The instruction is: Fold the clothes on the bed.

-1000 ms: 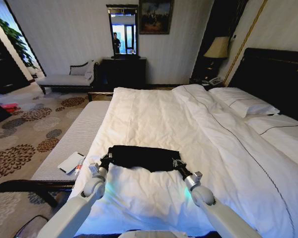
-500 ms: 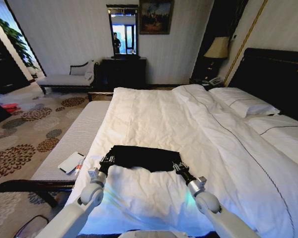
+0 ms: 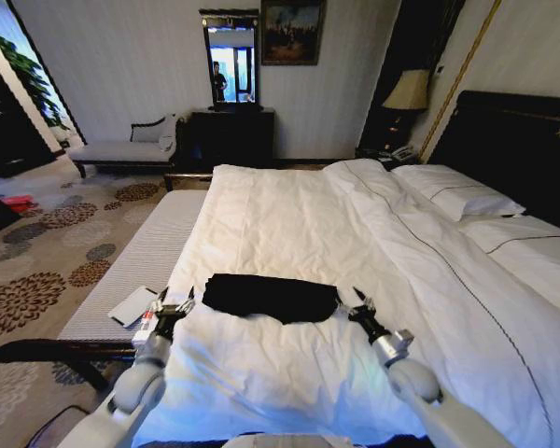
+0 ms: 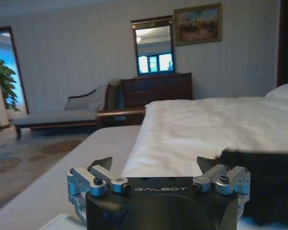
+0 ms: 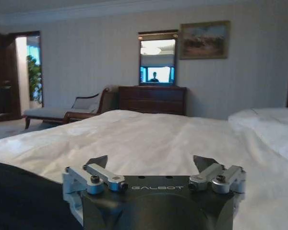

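The clothes (image 3: pixel 271 297), a black garment folded into a flat band, lie on the white duvet of the bed (image 3: pixel 299 215) near its front edge. My left gripper (image 3: pixel 173 301) is open just off the garment's left end, over the bed's edge. My right gripper (image 3: pixel 361 301) is open just off its right end, above the duvet. Neither touches the fabric. In the left wrist view the open left gripper (image 4: pixel 156 165) has the clothes (image 4: pixel 269 182) off to one side. The right wrist view shows the open right gripper (image 5: pixel 151 163) with the clothes (image 5: pixel 19 196) beside it.
A grey upholstered bench (image 3: pixel 140 257) runs along the bed's left side, with a white flat item (image 3: pixel 133 305) on it. Pillows (image 3: pixel 457 194) and a dark headboard (image 3: pixel 523 140) are at the right. A dresser (image 3: pixel 231 135), a chaise (image 3: pixel 121 149) and a lamp (image 3: pixel 409 91) stand at the far wall.
Both grippers have let go of the garment's ends, opened, and drawn outward and back. The garment has settled flat on the duvet.
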You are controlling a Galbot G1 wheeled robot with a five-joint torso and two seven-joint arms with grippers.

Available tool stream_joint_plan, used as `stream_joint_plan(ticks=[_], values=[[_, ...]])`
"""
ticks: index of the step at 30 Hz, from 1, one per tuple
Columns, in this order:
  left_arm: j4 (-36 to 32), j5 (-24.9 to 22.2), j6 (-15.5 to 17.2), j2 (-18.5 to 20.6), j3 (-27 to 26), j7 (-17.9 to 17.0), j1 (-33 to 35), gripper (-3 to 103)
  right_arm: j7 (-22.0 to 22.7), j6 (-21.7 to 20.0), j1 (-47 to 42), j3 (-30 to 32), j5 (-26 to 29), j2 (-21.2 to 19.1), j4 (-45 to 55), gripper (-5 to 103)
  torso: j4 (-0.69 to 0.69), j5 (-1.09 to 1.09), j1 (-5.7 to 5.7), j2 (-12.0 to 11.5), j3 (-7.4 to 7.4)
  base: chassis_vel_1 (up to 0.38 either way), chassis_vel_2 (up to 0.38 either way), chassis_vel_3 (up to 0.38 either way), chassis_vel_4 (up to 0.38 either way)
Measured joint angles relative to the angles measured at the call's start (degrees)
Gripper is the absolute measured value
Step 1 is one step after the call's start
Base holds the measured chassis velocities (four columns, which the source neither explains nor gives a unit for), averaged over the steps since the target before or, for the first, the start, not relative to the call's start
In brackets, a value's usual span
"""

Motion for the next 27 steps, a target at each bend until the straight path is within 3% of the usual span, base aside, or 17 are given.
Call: stream_joint_plan(ticks=[6, 7, 11, 16, 23, 27], values=[[-2.14, 5.41, -7.09, -5.81, -9.34, 8.07, 13.50, 100, -2.89, 1.90, 12.33, -7.74, -2.08, -5.36, -6.51, 100, 0.03, -0.01, 0.00, 0.00, 0.00, 0.000, 0.000, 0.000, 0.000], [-2.14, 5.41, -7.09, -5.81, -9.34, 8.07, 13.50, 100, -2.89, 1.90, 12.33, -7.74, -2.08, -5.36, -6.51, 100, 0.03, -0.01, 0.00, 0.00, 0.00, 0.000, 0.000, 0.000, 0.000], [-3.63, 7.55, -12.09, -7.63, -12.76, 11.78, 18.17, 100, -3.15, 2.30, 17.88, -13.03, -2.90, -6.62, -9.57, 100, -0.02, 0.02, 0.00, 0.00, 0.00, 0.000, 0.000, 0.000, 0.000], [-6.13, 7.92, -15.44, -7.95, -13.80, 13.51, 21.19, 100, -4.02, 3.36, 21.91, -17.13, -5.19, -7.40, -12.65, 100, -0.01, 0.01, 0.01, 0.00, 0.00, 0.000, 0.000, 0.000, 0.000], [-8.60, 9.56, -19.25, -7.35, -11.85, 15.27, 24.27, 100, -4.64, 4.72, 21.99, -17.09, -8.75, -6.73, -15.56, 100, -0.05, 0.01, 0.01, 0.00, 0.00, 0.000, 0.000, 0.000, 0.000], [-8.80, 10.69, -19.87, -7.54, -10.76, 15.40, 25.22, 100, -4.76, 4.89, 23.26, -18.36, -9.36, -5.81, -17.00, 100, 0.02, 0.01, 0.01, 0.00, 0.00, 0.000, 0.000, 0.000, 0.000]])
